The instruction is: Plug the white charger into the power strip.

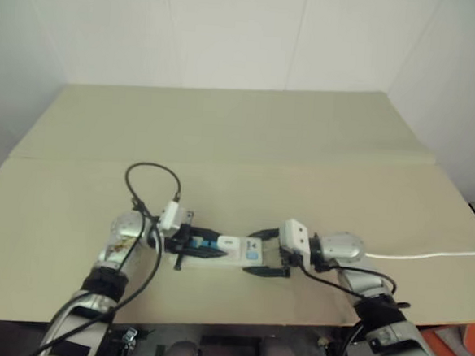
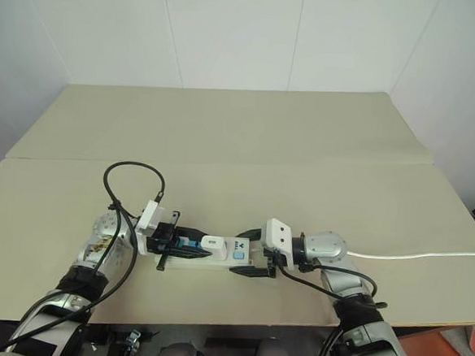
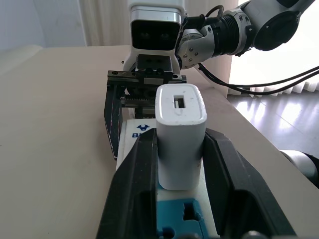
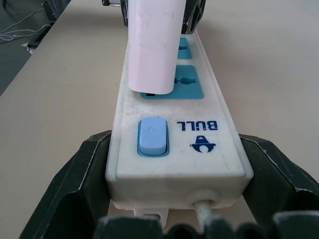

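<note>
The power strip (image 4: 179,144) carries the brand name "BULL" in blue letters, seen upside down from the right wrist, with a small blue logo mark just beside it. Next to that, the blue switch (image 4: 152,135) bears a faint round symbol, too small to read.
</note>
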### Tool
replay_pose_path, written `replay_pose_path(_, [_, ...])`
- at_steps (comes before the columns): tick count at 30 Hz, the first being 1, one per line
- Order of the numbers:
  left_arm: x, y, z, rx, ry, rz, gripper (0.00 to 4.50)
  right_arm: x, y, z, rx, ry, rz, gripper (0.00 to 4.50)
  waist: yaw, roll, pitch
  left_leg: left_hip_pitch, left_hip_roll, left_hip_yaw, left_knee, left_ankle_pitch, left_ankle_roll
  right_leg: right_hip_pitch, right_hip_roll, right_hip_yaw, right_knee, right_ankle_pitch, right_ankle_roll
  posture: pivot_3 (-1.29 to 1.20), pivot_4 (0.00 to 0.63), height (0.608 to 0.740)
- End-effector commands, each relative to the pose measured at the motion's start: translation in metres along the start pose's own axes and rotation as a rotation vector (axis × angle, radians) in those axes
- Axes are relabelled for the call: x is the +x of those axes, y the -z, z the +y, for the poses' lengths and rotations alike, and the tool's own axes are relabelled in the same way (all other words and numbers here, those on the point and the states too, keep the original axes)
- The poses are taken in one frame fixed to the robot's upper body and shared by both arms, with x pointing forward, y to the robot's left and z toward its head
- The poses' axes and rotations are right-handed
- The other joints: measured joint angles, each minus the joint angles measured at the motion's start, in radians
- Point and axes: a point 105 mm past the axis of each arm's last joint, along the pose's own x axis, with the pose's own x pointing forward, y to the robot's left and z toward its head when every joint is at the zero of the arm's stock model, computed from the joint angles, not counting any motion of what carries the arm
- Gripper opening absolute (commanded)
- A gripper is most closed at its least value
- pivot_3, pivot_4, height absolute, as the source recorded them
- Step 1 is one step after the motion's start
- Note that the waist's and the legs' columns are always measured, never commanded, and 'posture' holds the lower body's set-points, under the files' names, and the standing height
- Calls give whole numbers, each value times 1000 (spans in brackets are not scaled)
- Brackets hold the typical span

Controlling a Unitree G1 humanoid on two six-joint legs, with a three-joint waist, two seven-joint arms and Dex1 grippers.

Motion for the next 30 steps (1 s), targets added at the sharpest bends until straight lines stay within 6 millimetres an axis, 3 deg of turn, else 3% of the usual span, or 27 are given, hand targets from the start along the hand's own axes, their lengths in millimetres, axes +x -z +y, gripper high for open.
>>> replay_pose_path(1, [-3,46,-21,-173,29,153,994,10,-2,5,-26,-34,14,3433,0,0,0,0,0,0,0,0,0,0,0,0,0,0,0,0,150,740])
replay_pose_path(9, [-1,49,-18,-221,-3,169,994,11,0,5,-24,-36,19,3433,0,1,-4,0,0,0,0,0,0,0,0,0,0,0,0,0,150,740])
replay_pose_path(20, [0,46,-15,-194,-27,136,4384,10,0,5,-23,-36,21,3433,-3,6,-7,0,0,0,-2,0,0,0,1,0,-1,0,0,0,150,740])
replay_pose_path(30, [-28,15,-20,-91,-8,122,4458,9,0,5,-11,-41,25,3433,-18,4,-6,-1,1,0,-6,0,0,-3,1,0,-4,-1,-1,0,150,740])
